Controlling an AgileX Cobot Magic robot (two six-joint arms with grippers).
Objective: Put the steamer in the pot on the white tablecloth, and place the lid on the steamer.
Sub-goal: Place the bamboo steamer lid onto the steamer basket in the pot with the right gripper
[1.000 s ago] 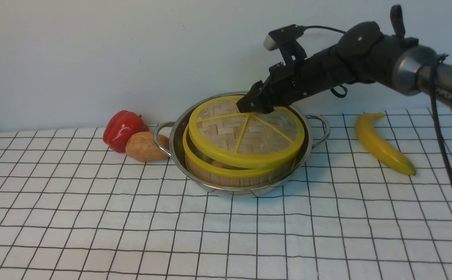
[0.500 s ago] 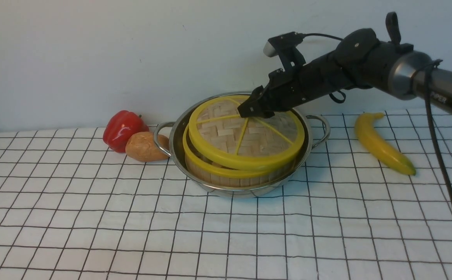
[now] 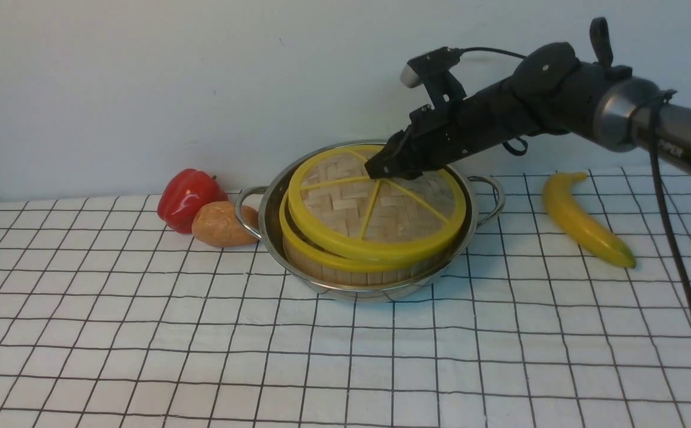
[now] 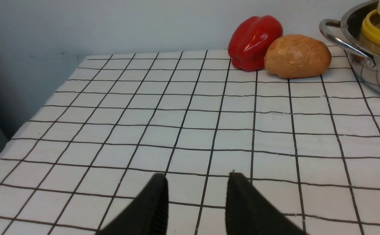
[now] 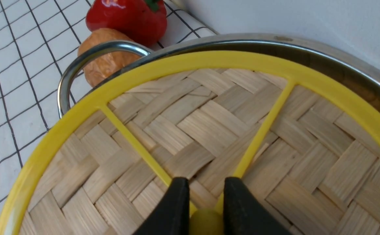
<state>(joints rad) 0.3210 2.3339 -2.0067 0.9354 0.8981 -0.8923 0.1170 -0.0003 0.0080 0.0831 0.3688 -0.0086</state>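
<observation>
The steamer [image 3: 345,270] sits inside the pot [image 3: 265,205] on the white tablecloth [image 3: 202,345]. The lid [image 3: 375,208] lies on the steamer, slightly askew, so the steamer's yellow rim shows at the front left. My right gripper [image 3: 382,172] is at the lid's centre. In the right wrist view its fingers [image 5: 176,202] press on either side of the lid's yellow hub [image 5: 206,222]. My left gripper [image 4: 198,178] shows only in the left wrist view, open over bare cloth, with nothing between its fingers. What is in the steamer is hidden by the lid.
A red bell pepper [image 3: 188,196] and a brown potato [image 3: 221,224] lie just left of the pot's left handle [image 3: 244,208]. A yellow banana [image 3: 583,220] lies on the cloth to the right. A pale wall stands close behind the pot.
The right gripper's jaws have narrowed around the lid's hub, and the arm has dipped slightly. The lid has settled a little flatter on the steamer. The left gripper has not changed.
</observation>
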